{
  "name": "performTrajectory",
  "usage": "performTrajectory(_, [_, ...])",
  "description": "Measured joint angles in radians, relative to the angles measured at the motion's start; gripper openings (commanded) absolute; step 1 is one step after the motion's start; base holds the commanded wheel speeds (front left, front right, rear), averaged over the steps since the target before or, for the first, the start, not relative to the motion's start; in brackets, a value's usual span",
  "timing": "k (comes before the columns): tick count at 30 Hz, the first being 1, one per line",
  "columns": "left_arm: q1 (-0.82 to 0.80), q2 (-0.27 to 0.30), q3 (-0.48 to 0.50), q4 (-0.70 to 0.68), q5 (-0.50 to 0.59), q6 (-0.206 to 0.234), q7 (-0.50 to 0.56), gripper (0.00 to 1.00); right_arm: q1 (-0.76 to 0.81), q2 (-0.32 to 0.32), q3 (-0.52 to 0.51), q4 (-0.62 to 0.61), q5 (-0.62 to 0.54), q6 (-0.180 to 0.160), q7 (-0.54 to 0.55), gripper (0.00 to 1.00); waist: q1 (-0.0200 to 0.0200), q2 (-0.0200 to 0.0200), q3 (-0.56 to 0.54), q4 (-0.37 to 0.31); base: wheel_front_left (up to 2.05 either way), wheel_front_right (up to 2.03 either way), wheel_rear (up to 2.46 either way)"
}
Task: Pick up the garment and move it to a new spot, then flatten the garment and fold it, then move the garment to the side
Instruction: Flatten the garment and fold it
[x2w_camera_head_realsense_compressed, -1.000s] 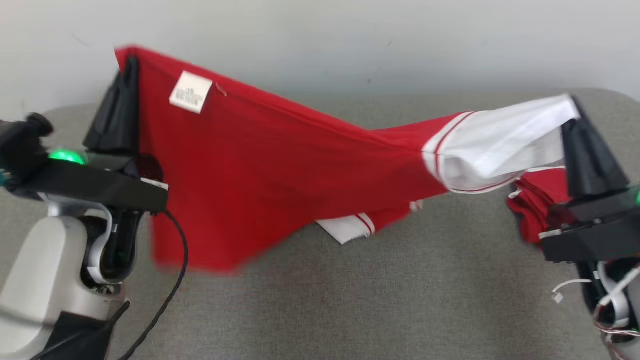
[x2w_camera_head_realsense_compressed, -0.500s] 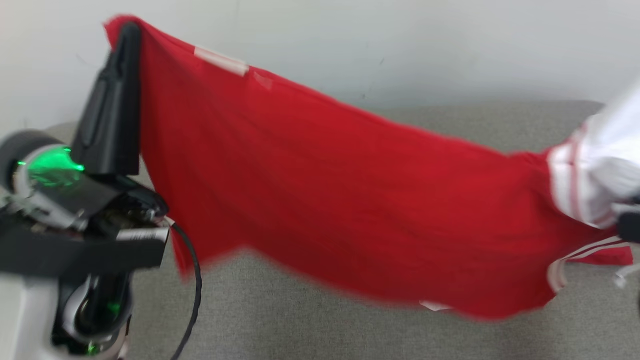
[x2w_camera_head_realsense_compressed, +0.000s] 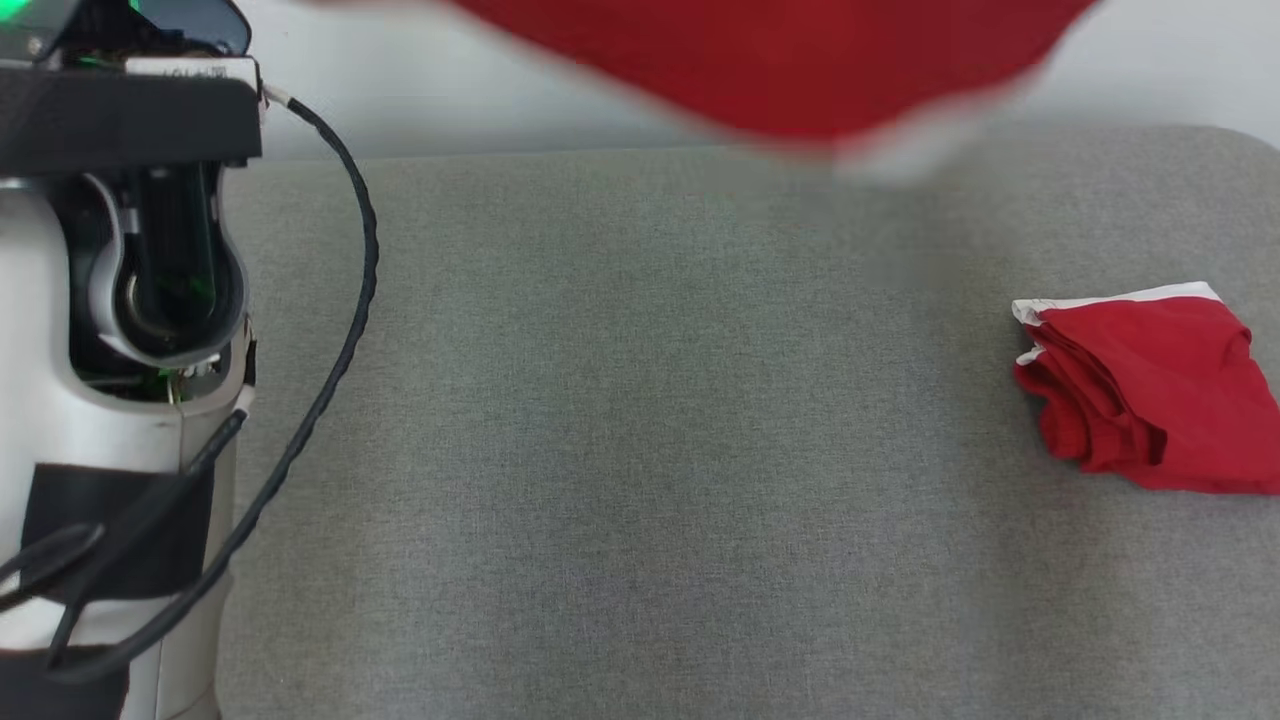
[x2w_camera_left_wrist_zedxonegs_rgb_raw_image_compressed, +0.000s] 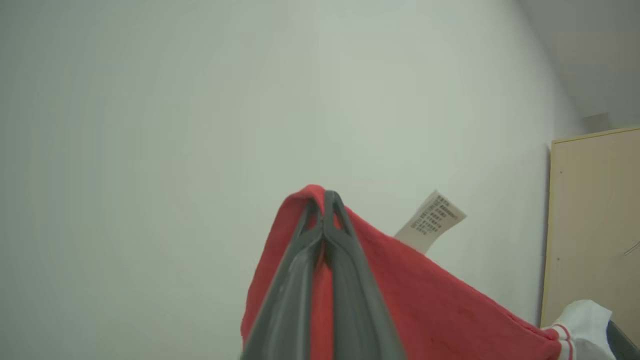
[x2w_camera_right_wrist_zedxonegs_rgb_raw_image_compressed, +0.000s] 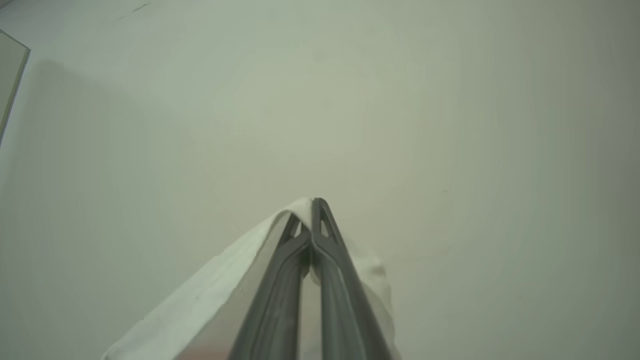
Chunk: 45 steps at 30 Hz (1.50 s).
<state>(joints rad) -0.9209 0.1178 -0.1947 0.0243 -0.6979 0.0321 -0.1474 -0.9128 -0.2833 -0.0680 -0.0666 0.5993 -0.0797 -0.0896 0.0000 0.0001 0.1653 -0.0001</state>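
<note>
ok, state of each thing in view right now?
Garment, held up in the air, blurred.
Left end effector, shut on the garment's red edge.
Right end effector, shut on the garment's white part.
Label, sticking out from the garment's edge.
Folded garment, lying at the table's right side, untouched.

Care tag (x2w_camera_left_wrist_zedxonegs_rgb_raw_image_compressed: 431, 220) sticking up off the red garment (x2w_camera_left_wrist_zedxonegs_rgb_raw_image_compressed: 425, 300): rows of dark print, too small to read. White sticker (x2w_camera_head_realsense_compressed: 190, 68) on the left arm (x2w_camera_head_realsense_compressed: 90, 430): print illegible. Nothing legible anywhere.
</note>
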Motion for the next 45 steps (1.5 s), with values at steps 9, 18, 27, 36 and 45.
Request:
performTrajectory(9, [0.241,0.087,-0.077,0.072,0.028,-0.059,0.011,0.0,0.371,-0.046,0.059,-0.058,0.001,0.017,0.128,0.0,0.0,0.0001,0.038,-0.006,0.0,0.0,0.0])
performTrajectory(18, [0.381,0.141,-0.088,0.369,0.064,-0.066,0.005,0.0,0.64,0.019,0.188,-0.057,0.024,0.036,0.204,0.0,0.0,0.0001,0.131,-0.038,0.0,0.0,0.0])
performTrajectory(27, [0.372,0.116,-0.103,0.557,0.096,-0.061,-0.052,0.0,0.729,-0.059,0.232,-0.03,0.04,0.137,0.256,0.0,0.0001,0.0001,0.117,-0.063,0.0,0.0,0.0])
performTrajectory(36, [0.558,0.122,-0.119,0.579,0.101,-0.095,-0.084,0.0,0.934,-0.082,0.286,-0.01,0.135,0.168,0.352,0.0,-0.0002,-0.0001,0.005,-0.033,0.0,0.0,0.0])
performTrajectory(45, [0.716,0.115,-0.111,0.576,0.097,-0.103,-0.093,0.0,1.091,-0.149,0.286,-0.077,0.227,0.178,0.444,0.0,-0.0003,-0.0002,-0.095,-0.009,0.0,0.0,0.0])
